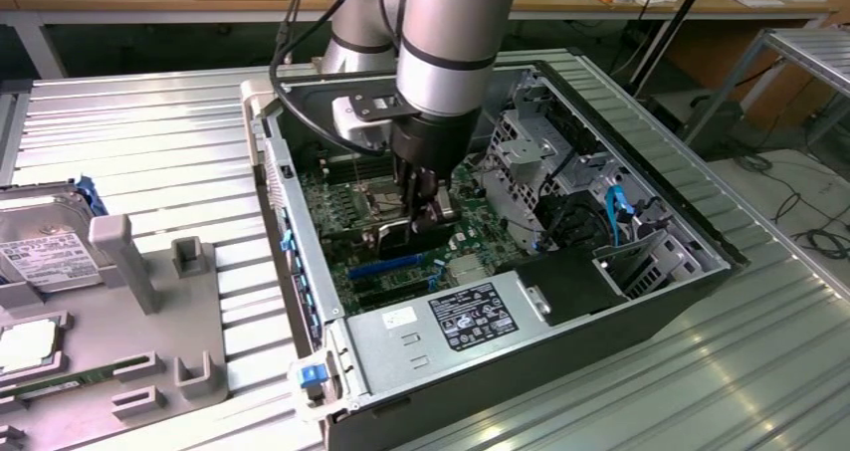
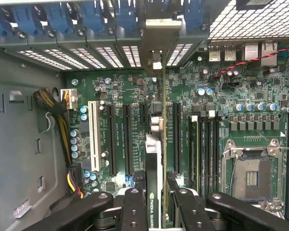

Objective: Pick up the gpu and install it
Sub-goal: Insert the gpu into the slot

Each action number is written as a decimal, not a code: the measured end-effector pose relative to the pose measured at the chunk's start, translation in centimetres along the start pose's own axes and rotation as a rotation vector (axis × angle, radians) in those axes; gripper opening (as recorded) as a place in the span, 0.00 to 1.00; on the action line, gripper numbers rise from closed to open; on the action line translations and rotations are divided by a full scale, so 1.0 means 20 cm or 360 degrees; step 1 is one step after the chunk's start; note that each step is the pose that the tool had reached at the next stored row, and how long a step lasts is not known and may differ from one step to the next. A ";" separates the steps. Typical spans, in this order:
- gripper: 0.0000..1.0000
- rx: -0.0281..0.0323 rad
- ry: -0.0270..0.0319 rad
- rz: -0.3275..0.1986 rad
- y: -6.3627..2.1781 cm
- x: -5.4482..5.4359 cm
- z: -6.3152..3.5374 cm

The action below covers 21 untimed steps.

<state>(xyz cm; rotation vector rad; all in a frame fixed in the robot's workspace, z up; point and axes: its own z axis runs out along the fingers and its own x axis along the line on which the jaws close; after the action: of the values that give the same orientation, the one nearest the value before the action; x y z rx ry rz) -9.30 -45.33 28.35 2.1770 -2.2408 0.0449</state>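
Black jaws pinch the gpu (image 2: 154, 159) on edge, mid-frame in the exterior view, low inside the case (image 1: 286, 202) over the motherboard (image 1: 348, 207). To seat it well, I judge: keep the card upright, its edge along a long slot (image 2: 176, 139), its bracket (image 2: 159, 36) against the case, and press straight down.
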 end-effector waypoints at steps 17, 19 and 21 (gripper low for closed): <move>0.27 0.00015 0.00002 0.0000 0.026 0.00 0.011; 0.27 0.00020 -0.00001 0.0000 0.031 0.00 0.014; 0.27 0.00027 -0.00005 0.0002 0.041 0.00 0.017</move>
<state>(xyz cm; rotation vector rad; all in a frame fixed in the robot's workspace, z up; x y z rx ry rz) -10.12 -45.24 28.00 2.1768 -2.2430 0.0465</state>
